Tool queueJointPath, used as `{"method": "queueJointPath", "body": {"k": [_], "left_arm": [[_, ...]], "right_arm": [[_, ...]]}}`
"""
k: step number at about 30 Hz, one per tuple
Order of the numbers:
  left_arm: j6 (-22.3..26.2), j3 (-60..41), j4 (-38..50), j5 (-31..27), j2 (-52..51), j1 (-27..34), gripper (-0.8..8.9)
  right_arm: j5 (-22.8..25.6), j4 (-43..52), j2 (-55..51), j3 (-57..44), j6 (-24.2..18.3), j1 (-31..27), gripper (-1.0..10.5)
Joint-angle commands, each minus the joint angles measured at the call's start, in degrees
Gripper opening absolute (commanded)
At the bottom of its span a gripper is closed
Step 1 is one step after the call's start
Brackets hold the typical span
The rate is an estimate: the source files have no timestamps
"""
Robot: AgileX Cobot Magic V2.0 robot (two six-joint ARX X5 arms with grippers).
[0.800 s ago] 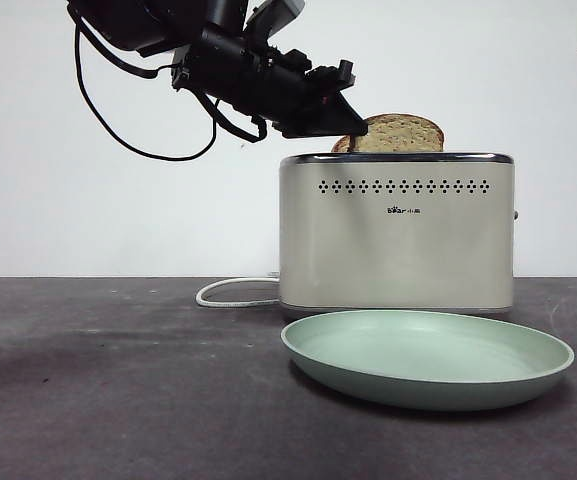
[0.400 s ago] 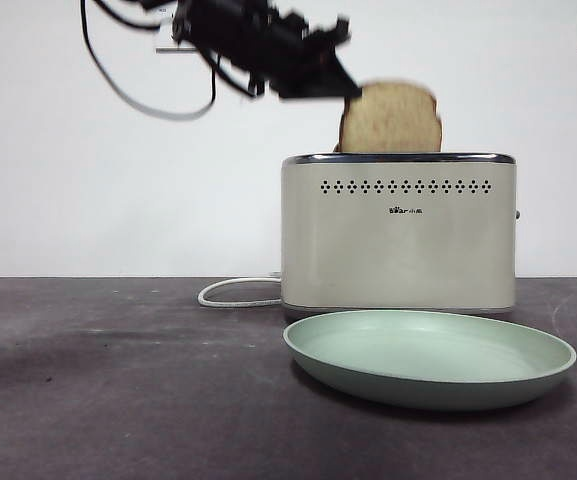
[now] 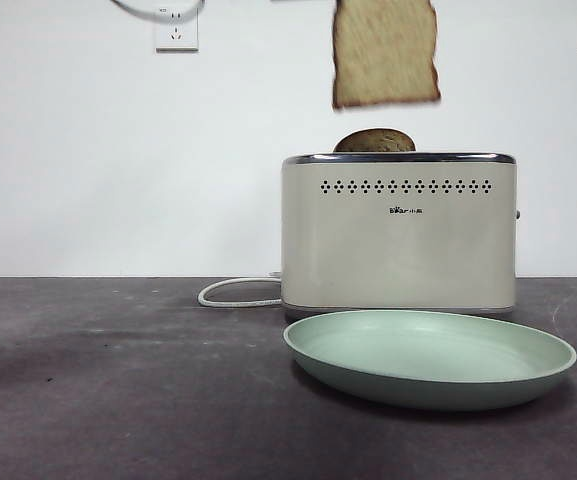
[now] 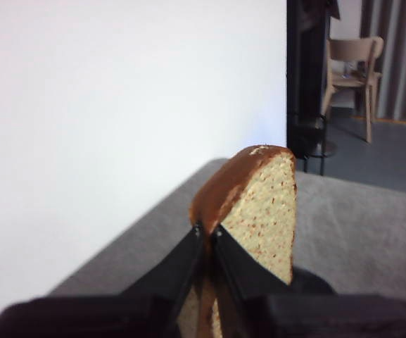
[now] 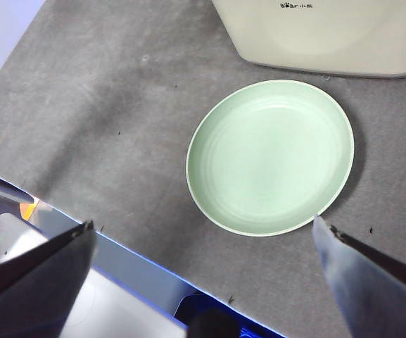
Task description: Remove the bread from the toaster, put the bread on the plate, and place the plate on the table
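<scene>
My left gripper (image 4: 207, 231) is shut on the crust edge of the bread (image 4: 259, 204). In the front view the bread (image 3: 385, 55) hangs upright high above the cream toaster (image 3: 398, 235), clear of its top; the gripper itself is above that picture's top edge. The second matching slice (image 3: 373, 141) still pokes its domed top out of the toaster. The mint-green plate (image 3: 428, 355) lies on the dark grey table (image 3: 118, 380) in front of the toaster. My right gripper (image 5: 203, 224) is open and empty, above the plate (image 5: 269, 156) and in front of the toaster (image 5: 329, 35).
The toaster's white cord (image 3: 233, 292) loops on the table at the toaster's left. A wall socket (image 3: 175, 30) is on the white wall behind. The table's edge (image 5: 118, 246) runs below the right gripper.
The left gripper has pulled the bread straight up out of the toaster and risen out of the front view. The second slice's top now shows in the slot.
</scene>
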Motion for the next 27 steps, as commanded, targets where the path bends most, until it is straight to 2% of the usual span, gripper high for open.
{"method": "queueJointPath", "body": {"k": [1, 4, 9, 17, 19, 22, 25, 27], "left_arm": [[0.04, 0.42, -2.14, -1.16, -5.14, 0.48, -0.05], [0.13, 0.42, -8.17, -1.49, -10.45, 0.87, -0.04], [0.11, 0.37, -18.8, -9.53, -18.93, 1.18, -0.04], [0.55, -0.02, -36.11, -11.76, -30.38, 1.16, -0.04], [0.55, -1.05, -39.6, -11.82, -33.29, 1.16, -0.04], [0.5, -3.89, -43.45, -12.24, -38.1, 1.11, -0.04], [-0.61, -9.68, -44.59, -13.35, -44.5, 1.11, -0.04], [-1.75, -15.19, -44.54, -13.55, -49.42, 1.11, -0.04]], "right_arm": [[0.17, 0.2, -0.09, 0.09, 0.33, 0.13, 7.2], [0.15, 0.2, 0.02, 0.09, 0.35, 0.13, 7.2], [0.15, 0.2, 0.63, 0.09, 0.5, 0.13, 7.2], [0.42, 1.14, 3.56, 0.09, 1.46, 0.11, 7.2], [1.97, 1.7, 5.29, 0.09, 1.44, 0.13, 7.2], [4.81, 2.58, 8.46, 0.09, 1.4, 0.13, 7.2], [4.83, 4.17, 12.26, 0.09, 1.42, 0.13, 7.1], [4.85, 5.31, 14.97, 0.07, 1.42, 0.13, 6.6]]}}
